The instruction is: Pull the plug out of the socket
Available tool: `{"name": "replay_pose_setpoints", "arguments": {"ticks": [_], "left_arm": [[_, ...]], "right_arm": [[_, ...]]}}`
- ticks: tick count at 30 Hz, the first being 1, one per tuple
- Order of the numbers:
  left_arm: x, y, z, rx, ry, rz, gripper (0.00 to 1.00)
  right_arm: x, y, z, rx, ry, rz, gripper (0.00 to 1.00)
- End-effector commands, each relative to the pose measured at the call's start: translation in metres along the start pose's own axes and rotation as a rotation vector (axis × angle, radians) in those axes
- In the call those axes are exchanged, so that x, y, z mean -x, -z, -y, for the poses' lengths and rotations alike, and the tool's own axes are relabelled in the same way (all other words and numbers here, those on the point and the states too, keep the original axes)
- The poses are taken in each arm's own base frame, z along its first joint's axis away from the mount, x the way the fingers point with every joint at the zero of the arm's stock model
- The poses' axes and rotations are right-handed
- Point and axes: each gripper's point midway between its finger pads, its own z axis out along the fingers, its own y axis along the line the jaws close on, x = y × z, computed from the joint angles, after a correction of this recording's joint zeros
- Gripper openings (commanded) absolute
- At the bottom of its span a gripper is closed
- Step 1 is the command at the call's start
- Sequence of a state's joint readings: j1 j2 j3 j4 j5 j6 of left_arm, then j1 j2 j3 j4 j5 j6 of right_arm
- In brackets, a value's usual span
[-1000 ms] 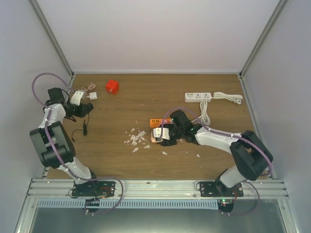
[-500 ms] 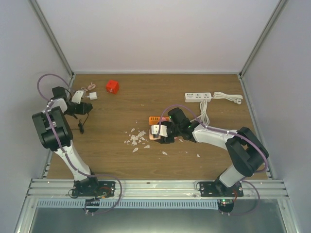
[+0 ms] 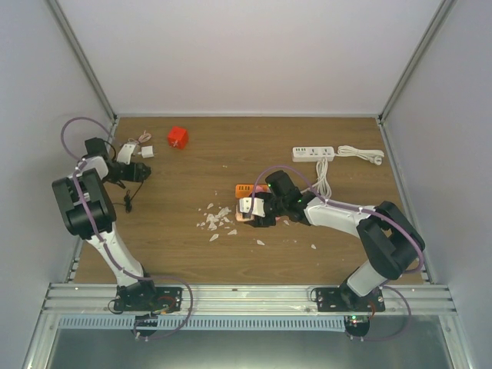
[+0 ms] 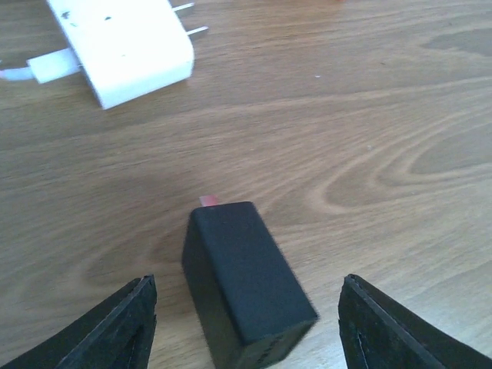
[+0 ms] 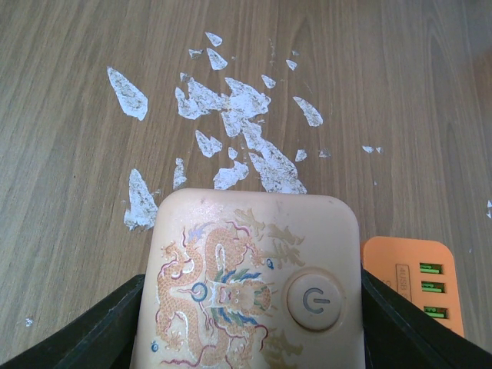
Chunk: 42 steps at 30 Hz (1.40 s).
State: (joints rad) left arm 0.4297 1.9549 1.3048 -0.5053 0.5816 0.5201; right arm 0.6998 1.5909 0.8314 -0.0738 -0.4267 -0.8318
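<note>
The black plug [image 4: 238, 261] lies loose on the wooden table, a small red tab showing at its far end. My left gripper [image 4: 246, 296] is open around it, with a gap on each side; in the top view the left gripper [image 3: 137, 171] is at the far left of the table. The socket [image 5: 231, 231] is a cream block with a dragon print and a power button. My right gripper [image 5: 252, 278] is shut on the socket, one finger against each side, near the table's middle [image 3: 250, 211]. Plug and socket are far apart.
A white adapter [image 4: 123, 46] with metal prongs lies just beyond the plug. An orange power strip [image 5: 415, 280] sits beside the socket, white flecks [image 5: 231, 115] ahead of it. A red cube [image 3: 178, 137], a white power strip [image 3: 313, 153] and its coiled cable [image 3: 327, 181] lie further back.
My left gripper has opened and let go of the black plug, which now rests on the table. The right gripper still holds the socket, having shifted slightly one second ago.
</note>
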Motion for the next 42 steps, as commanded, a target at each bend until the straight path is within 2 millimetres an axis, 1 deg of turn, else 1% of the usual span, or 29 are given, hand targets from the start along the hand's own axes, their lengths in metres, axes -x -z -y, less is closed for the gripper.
{"name": "replay_pose_setpoints", "arguments": {"ticks": [1, 4, 9, 13, 15, 17, 18, 20, 22, 25, 29, 32, 34, 36, 37, 38, 42], "left_arm": [[0.017, 0.016, 0.022, -0.045, -0.086, 0.064, 0.66], [0.02, 0.023, 0.033, -0.078, -0.119, 0.078, 0.64], [0.025, 0.034, 0.052, -0.1, -0.195, 0.098, 0.67], [0.027, 0.037, 0.047, -0.069, -0.173, 0.09, 0.63], [0.028, 0.04, 0.05, -0.087, -0.175, 0.097, 0.63], [0.026, 0.042, 0.073, -0.134, -0.255, 0.089, 0.65], [0.022, 0.039, 0.093, -0.168, -0.322, 0.076, 0.66], [0.017, 0.041, 0.13, -0.214, -0.44, 0.077, 0.67], [0.012, 0.043, 0.157, -0.249, -0.524, 0.093, 0.7], [0.01, 0.046, 0.185, -0.288, -0.593, 0.125, 0.73], [0.006, 0.051, 0.216, -0.347, -0.663, 0.161, 0.79], [0.0, 0.055, 0.235, -0.376, -0.733, 0.185, 0.86], [-0.008, 0.057, 0.249, -0.407, -0.778, 0.195, 0.93], [-0.015, 0.058, 0.262, -0.439, -0.821, 0.199, 0.95], [-0.02, 0.058, 0.273, -0.466, -0.856, 0.199, 0.95], [-0.028, 0.057, 0.284, -0.494, -0.891, 0.196, 0.95], [-0.048, 0.06, 0.32, -0.563, -1.058, 0.239, 0.94]], "right_arm": [[-0.034, -0.004, -0.022, 0.058, -0.089, -0.107, 0.22], [-0.034, -0.004, -0.021, 0.056, -0.084, -0.105, 0.23], [-0.033, -0.004, -0.02, 0.053, -0.078, -0.102, 0.24], [-0.033, -0.004, -0.02, 0.054, -0.077, -0.102, 0.25], [-0.032, -0.004, -0.019, 0.052, -0.076, -0.101, 0.25], [-0.032, -0.004, -0.019, 0.052, -0.076, -0.1, 0.27], [-0.031, -0.004, -0.018, 0.049, -0.076, -0.097, 0.28], [-0.028, -0.003, -0.016, 0.043, -0.076, -0.09, 0.34], [-0.026, -0.003, -0.014, 0.037, -0.073, -0.084, 0.41], [-0.022, 0.0, -0.009, 0.025, -0.074, -0.073, 0.55], [-0.008, 0.007, -0.002, 0.006, -0.07, -0.036, 0.8], [0.001, 0.012, 0.003, -0.01, -0.061, -0.013, 0.92], [0.006, 0.017, 0.004, -0.016, -0.051, 0.001, 0.99], [0.008, 0.022, 0.004, -0.02, -0.041, 0.01, 1.0], [0.009, 0.025, 0.004, -0.021, -0.037, 0.012, 1.0], [0.008, 0.028, 0.004, -0.025, -0.034, 0.013, 1.0], [0.0, 0.045, 0.0, -0.027, -0.023, 0.014, 1.0]]}}
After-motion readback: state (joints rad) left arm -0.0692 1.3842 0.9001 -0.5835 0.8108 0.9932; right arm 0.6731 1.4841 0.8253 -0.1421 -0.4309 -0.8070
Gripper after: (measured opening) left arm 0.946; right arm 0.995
